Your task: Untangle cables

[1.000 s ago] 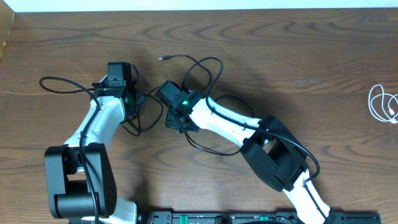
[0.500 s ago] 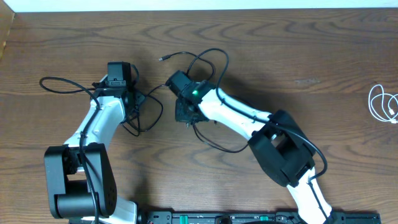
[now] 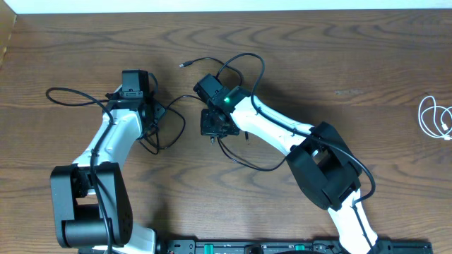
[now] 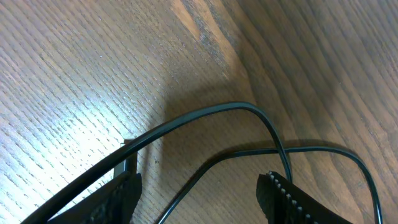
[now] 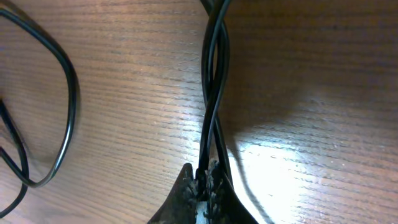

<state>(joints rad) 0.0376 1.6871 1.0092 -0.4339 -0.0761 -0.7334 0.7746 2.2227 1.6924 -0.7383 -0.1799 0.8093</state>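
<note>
A brown wooden table (image 3: 353, 56) seen from above, with two white-and-black robot arms reaching in from the near edge toward the middle.

The black cable (image 5: 215, 62) sprawls across the centre of the table in loose loops, between and around both arm tips. One small plug (image 3: 183, 65) lies free on the wood, just behind the right arm's wrist. From there the cord arcs behind the right wrist and passes under the arm. More of it curls beside the left arm.

The right gripper (image 5: 204, 182) is pinched fully closed on the black cable. Two strands of it run side by side, twisted over each other, straight out from the fingertips across the wood. A further loop of the same cord lies on the table to one side of them.

The left gripper (image 4: 199, 190) stands partly open and holds nothing. Two strands of the black cable cross in front of its fingers (image 4: 283, 196). One arches over from the left finger toward the right one, and the other runs through the gap. Whether either strand touches a finger cannot be told.

The white cable (image 3: 433, 118) lies coiled in small loops at the far right edge of the table, well apart from both arms and from the black cable.
</note>
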